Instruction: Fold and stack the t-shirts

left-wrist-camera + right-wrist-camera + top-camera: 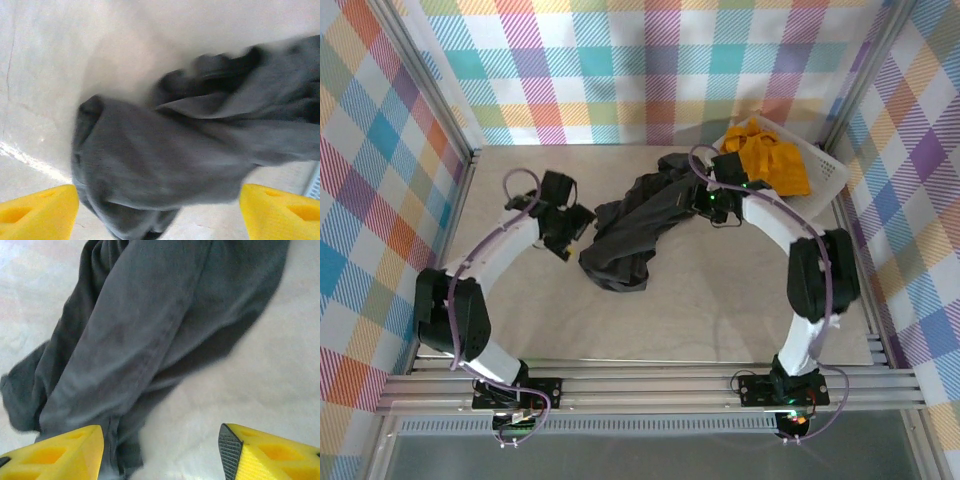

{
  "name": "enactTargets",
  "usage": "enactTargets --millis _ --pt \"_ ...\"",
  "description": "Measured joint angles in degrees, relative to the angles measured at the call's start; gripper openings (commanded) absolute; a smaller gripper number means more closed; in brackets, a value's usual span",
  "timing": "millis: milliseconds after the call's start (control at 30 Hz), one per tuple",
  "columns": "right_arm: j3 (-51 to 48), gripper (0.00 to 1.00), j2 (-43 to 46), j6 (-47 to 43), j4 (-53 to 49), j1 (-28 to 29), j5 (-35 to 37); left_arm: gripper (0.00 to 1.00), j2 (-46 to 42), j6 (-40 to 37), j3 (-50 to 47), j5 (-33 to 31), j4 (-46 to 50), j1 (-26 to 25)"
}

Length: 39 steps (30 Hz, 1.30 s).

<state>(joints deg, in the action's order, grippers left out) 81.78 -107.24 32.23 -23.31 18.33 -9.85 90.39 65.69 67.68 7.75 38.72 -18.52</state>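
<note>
Fabric shows plainly from the top camera. I see the black t-shirt (625, 235) crumpled in a long heap in the middle of the table (720, 310). The mustard t-shirt (775, 160) is bunched inside the white basket (832, 172) at the far right corner. The left gripper (568, 232) sits just beside the heap's left edge, and the right gripper (708, 200) is at its far end, near the basket.

On the left wrist camera my yellow fingers (37, 210) stand wide apart with nothing clamped. The dark cloth lies blurred on the table between and beyond them.

On the right wrist camera the fingers (55, 455) are likewise spread. A fold of that shirt runs down beside one of them, with bare table by the other.
</note>
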Motion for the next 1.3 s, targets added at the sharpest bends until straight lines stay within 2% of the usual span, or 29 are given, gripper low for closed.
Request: enactTargets --millis 100,233,333,400,433,500,600,667,700,767,833,933,1100,1300 --pt "6.21 0.61 -7.08 0.61 -0.24 -0.46 -0.04 0.78 0.52 4.68 -6.95 1.90 -4.02 -1.33" --pt "13.40 0.57 -14.84 1.88 -0.90 -1.07 -0.72 0.58 0.87 8.87 -9.55 3.28 -8.09 -2.89" --pt "17.94 0.52 -19.43 3.10 -1.66 -1.07 -1.66 0.56 1.05 11.67 -10.12 3.34 -10.67 -3.72" --pt "19.61 0.40 -21.33 3.74 -1.79 -1.11 -2.10 0.57 1.05 13.22 -10.40 3.28 -10.82 -4.61" --pt "20.22 0.31 -22.16 4.46 -1.92 -1.11 -2.38 0.59 1.05 14.03 -10.56 3.13 -10.84 -5.29" --pt "20.83 0.20 -23.06 4.61 -2.19 -1.11 -2.80 0.64 0.96 15.10 -10.95 2.75 -10.69 -6.75" --pt "20.96 0.06 -23.34 5.27 -2.49 -1.11 -2.84 0.58 0.94 16.65 -11.17 1.92 -10.03 -8.76" --pt "20.85 0.00 -23.21 5.46 -1.97 -1.11 -2.80 0.47 0.94 17.42 -11.85 1.46 -10.58 -9.09" --pt "20.59 0.00 -22.99 5.60 -1.64 -1.09 -2.75 0.37 1.03 17.59 -12.20 1.11 -10.67 -9.09" --pt "19.56 0.00 -21.99 5.53 -1.38 -1.11 -2.58 0.10 1.57 17.31 -12.48 0.02 -10.60 -8.68" --pt "18.62 0.00 -20.37 5.46 -1.46 -1.11 -2.51 0.00 2.36 16.76 -12.24 -1.07 -10.84 -7.89" --pt "18.05 0.00 -17.16 5.46 -1.49 -1.11 -2.40 0.00 3.28 14.97 -10.43 -2.91 -10.19 -5.62" --pt "18.84 0.00 -11.61 5.46 -2.21 -1.11 -3.28 0.00 3.30 10.45 -3.15 -5.05 -8.70 1.14" --pt "30.69 0.00 -11.61 5.18 -5.57 -1.11 -5.88 0.00 3.30 5.01 10.03 -6.32 -8.55 8.70"
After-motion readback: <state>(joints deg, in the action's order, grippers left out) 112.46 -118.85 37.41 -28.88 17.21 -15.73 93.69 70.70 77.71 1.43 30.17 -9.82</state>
